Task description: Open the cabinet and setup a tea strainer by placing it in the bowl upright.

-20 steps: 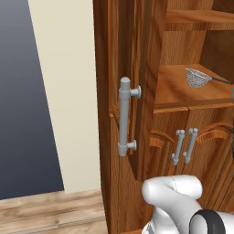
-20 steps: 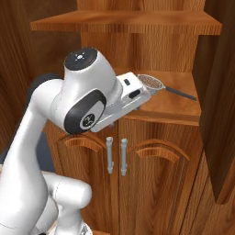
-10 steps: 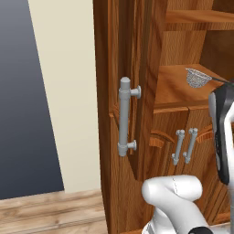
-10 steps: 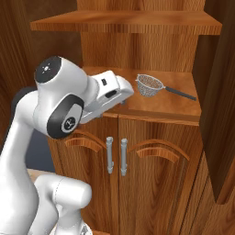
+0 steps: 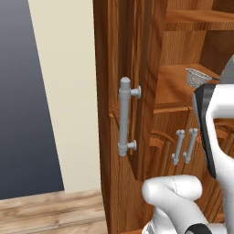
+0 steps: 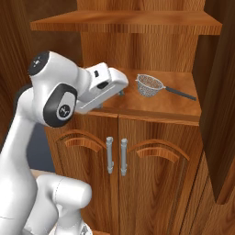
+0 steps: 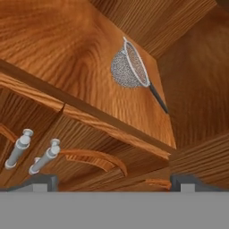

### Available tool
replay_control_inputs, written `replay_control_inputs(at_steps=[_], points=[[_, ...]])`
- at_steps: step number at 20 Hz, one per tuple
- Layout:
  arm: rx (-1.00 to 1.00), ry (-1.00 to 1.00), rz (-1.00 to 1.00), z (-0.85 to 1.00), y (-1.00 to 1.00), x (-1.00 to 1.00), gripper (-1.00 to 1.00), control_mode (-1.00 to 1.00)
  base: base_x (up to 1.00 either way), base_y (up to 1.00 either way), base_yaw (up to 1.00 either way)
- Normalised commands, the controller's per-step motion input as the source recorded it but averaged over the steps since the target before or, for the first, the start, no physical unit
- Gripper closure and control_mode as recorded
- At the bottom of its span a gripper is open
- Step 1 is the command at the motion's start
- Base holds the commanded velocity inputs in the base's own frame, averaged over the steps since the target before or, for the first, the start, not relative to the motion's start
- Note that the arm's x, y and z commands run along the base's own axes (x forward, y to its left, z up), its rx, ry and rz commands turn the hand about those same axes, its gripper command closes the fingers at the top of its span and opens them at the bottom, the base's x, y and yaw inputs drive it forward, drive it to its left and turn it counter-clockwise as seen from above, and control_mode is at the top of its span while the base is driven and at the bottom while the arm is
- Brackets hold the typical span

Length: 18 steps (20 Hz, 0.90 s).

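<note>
— Across the left half of the right base view, we see our arm rising from the lower left, bending at a big white elbow joint and stretching toward the centre, where the hand lies just above the front edge of the wooden shelf. Where do we put the gripper?

— At the tip of that hand, left of the tea strainer and apart from it. In the hand view the two dark fingertips stand far apart at the bottom corners, so we call the jaws wide, with nothing between them.

— And the tea strainer itself?

— It rests on the shelf of the cabinet, basket upright, thin dark handle running toward the right of the right base view. In the hand view it sits upper centre, rolled sideways with the camera. In the left base view we catch its mesh at the right edge, just above our white forearm.

— The doors?

— The upper door is swung open; its thick grey bar handle stands upright in the middle of the left base view. The lower doors are shut, their paired grey handles side by side below the shelf.

— Any writing?

— Only a small round mark on the dark elbow cap; we cannot read it.
</note>
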Motion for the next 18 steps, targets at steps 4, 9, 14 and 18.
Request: replay_control_inputs(at_steps=[4, 9, 14, 18], points=[[0.00, 0.01, 0.04, 0.03, 0.00, 0.38, -1.00, -1.00, 0.00, 0.00, 0.00], [-0.09, -0.04, 0.08, 0.01, 0.00, 0.37, -1.00, -1.00, 0.00, 0.00, 0.00], [-0.01, 0.00, 0.01, 0.00, 0.00, 0.46, -1.00, -1.00, 0.00, 0.00, 0.00], [0.00, 0.04, 0.00, 0.00, -0.02, 0.45, -1.00, -1.00, 0.00, 0.00, 0.00]])
